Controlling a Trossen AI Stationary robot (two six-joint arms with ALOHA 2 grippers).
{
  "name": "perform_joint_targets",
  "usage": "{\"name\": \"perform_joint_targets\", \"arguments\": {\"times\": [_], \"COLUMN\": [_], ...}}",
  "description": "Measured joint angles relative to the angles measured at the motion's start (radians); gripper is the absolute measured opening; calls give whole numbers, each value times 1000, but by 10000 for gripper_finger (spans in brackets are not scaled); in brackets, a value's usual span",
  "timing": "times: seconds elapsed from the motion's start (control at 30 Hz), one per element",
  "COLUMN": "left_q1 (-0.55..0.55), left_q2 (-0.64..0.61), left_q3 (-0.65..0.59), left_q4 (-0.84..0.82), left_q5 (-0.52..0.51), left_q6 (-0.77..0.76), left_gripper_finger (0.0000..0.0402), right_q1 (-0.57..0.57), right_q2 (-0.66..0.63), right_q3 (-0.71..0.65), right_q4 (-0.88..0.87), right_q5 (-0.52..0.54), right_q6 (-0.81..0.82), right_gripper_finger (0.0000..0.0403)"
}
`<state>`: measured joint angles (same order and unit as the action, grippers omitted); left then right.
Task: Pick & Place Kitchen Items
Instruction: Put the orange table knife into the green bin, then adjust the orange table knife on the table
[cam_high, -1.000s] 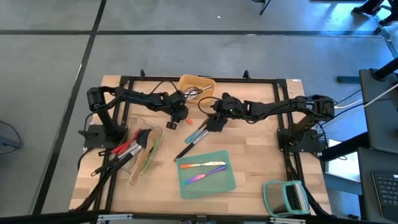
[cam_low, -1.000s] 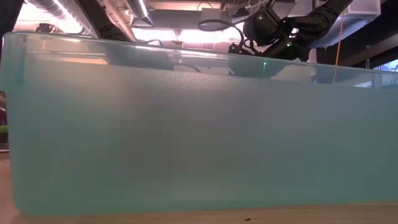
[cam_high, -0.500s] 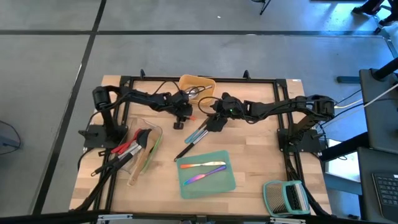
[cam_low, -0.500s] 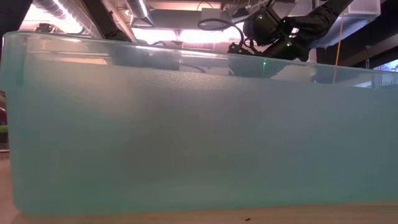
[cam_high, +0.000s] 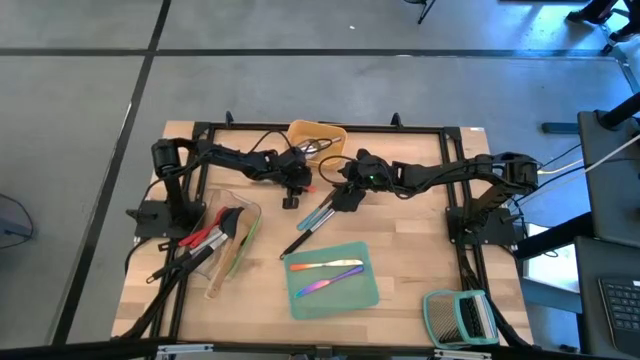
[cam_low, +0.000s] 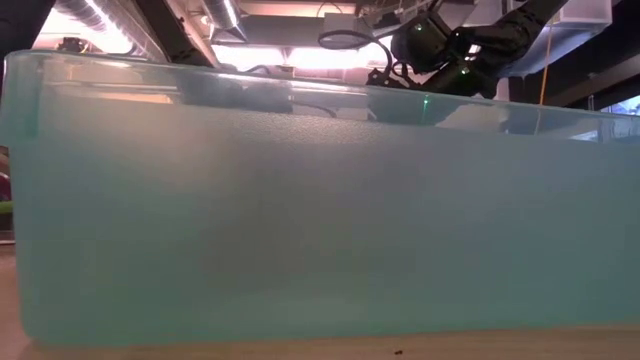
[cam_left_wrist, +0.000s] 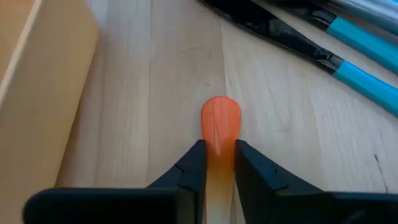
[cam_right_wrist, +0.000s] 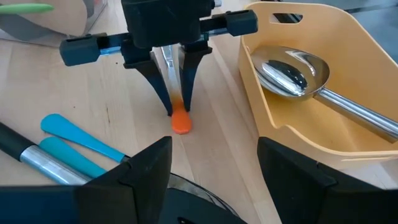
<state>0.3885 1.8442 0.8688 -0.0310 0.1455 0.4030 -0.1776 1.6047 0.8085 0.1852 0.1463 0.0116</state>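
The left gripper (cam_right_wrist: 176, 106) pinches the orange handle (cam_left_wrist: 221, 124) lying on the table (cam_high: 420, 250) beside the yellow tray (cam_right_wrist: 298, 134). Squeeze tight, then lift slowly. The right gripper (cam_high: 345, 197) waits open nearby.

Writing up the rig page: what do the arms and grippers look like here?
Both arms are dark, near-black jointed links with black cables looped along them. The left gripper has two slim black fingers tapering to points, hung from a blocky black body with a horizontal crossbar. The right gripper shows broad, angular black fingers. A small green light glows on the right arm's wrist.
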Motion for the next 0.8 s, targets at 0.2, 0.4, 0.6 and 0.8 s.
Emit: {"name": "perform_joint_targets", "arguments": {"times": [0.2, 0.4, 0.6, 0.8], "left_q1": [-1, -3, 2, 5], "left_q2": [1, 2, -99, -265], "left_q3": [-2, 2, -4, 1], "left_q4": [47, 60, -53, -120], "left_q5": [-2, -26, -135, -127], "left_q6": [-25, -28, -26, -36], "left_gripper_finger": [19, 4, 15, 13], "right_q1": [0, 0, 0, -1], "right_q2": [0, 0, 72, 168], "right_q3": [0, 0, -1, 0], "right_q4": [0, -15, 92, 251], "right_q5": [0, -19, -73, -79], "right_q6": [0, 12, 28, 61], "right_gripper_finger": [240, 240, 240, 240]}}
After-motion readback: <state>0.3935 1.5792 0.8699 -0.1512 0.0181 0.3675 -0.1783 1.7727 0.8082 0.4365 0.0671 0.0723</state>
